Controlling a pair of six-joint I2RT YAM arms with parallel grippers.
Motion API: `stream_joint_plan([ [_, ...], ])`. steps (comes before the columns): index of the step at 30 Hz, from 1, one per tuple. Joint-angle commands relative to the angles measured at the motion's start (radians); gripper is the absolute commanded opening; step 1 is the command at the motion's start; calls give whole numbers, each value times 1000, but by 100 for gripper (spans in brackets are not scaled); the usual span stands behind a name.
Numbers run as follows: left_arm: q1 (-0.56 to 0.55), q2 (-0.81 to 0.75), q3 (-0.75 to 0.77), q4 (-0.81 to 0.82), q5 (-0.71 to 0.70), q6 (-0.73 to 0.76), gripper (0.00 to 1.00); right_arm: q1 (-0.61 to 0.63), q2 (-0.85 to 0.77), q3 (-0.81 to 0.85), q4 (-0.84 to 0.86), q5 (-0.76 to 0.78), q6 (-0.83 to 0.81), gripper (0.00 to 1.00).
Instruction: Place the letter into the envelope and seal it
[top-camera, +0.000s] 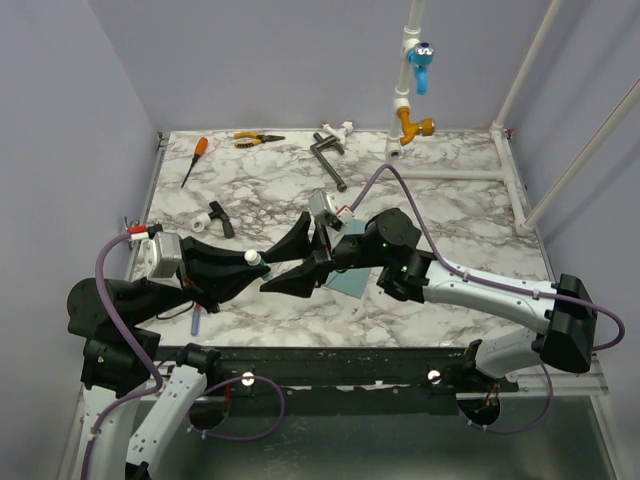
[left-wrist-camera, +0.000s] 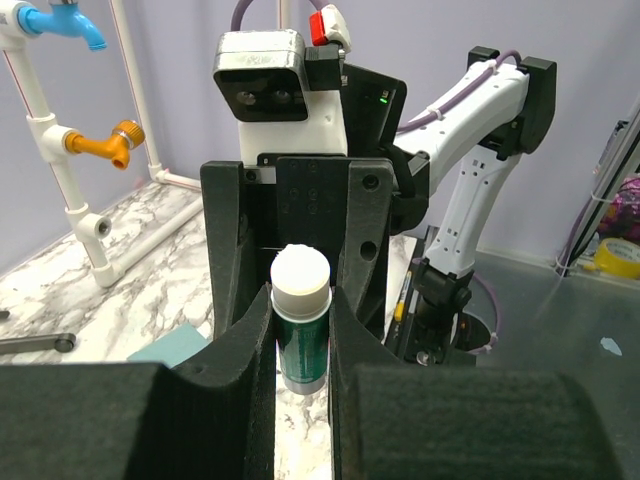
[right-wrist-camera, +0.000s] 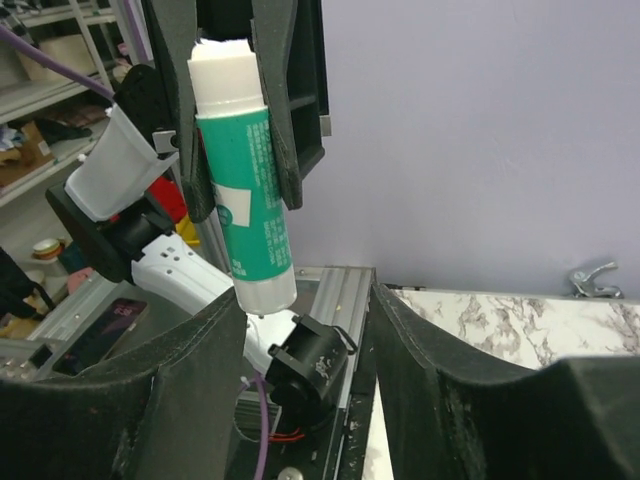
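My left gripper (top-camera: 262, 262) is shut on a green glue stick (left-wrist-camera: 302, 330) with a white top, held upright between its pads above the table's front. My right gripper (right-wrist-camera: 310, 340) faces it with jaws apart. The stick's lower end (right-wrist-camera: 262, 285) hangs between the tips of the right gripper's two open fingers. In the left wrist view the right gripper's fingers (left-wrist-camera: 232, 250) stand on either side of the stick, behind it. The teal envelope (top-camera: 350, 283) lies flat on the marble under the right wrist; one corner (left-wrist-camera: 170, 347) shows. The letter is out of view.
At the back of the marble table (top-camera: 450, 210) lie an orange-handled screwdriver (top-camera: 194, 158), pliers (top-camera: 255, 139) and a dark metal tool (top-camera: 328, 160). White pipework with a blue valve (top-camera: 420, 55) and an orange valve (top-camera: 420, 127) stands at the back right. Small black and white fittings (top-camera: 212, 218) sit at the left.
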Motion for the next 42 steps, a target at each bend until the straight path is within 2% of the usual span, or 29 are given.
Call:
stream_joint_plan([
  [1, 5, 0, -3, 11, 6, -13, 0, 7, 18, 46, 48, -61, 29, 54],
  [4, 5, 0, -4, 11, 4, -7, 0, 6, 17, 52, 45, -75, 29, 59],
  [6, 5, 1, -4, 11, 2, -10, 0, 7, 17, 57, 36, -75, 27, 57],
  [9, 5, 2, 4, 13, 6, -10, 0, 6, 22, 65, 17, -61, 27, 39],
  [13, 5, 1, 4, 12, 1, 9, 0, 6, 33, 87, -25, -56, 15, 3],
  [14, 5, -1, 6, 13, -6, 11, 0, 6, 36, 93, -36, -46, 10, 1],
  [17, 5, 0, 17, 12, -63, 29, 0, 8, 44, 105, -69, 58, 6, 1],
  [22, 5, 31, 89, -53, -114, 130, 0, 42, 63, 101, -22, 424, 49, 1],
  [26, 5, 48, 100, -75, -193, 148, 0, 157, 96, 170, -85, 789, -96, 1],
  [28, 5, 51, 96, -83, -228, 153, 0, 196, 126, 210, -115, 919, -157, 1],
  [31, 5, 53, 80, -88, -220, 152, 0, 207, 157, 260, -180, 944, -183, 1],
  [38, 5, 35, 40, -117, -260, 167, 0, 207, 111, 205, -172, 956, -251, 1],
  [40, 4, 31, 33, -120, -249, 163, 0, 207, 101, 200, -188, 891, -328, 2],
  [42, 5, 29, 32, -120, -242, 150, 0, 205, 96, 214, -246, 782, -380, 28],
])
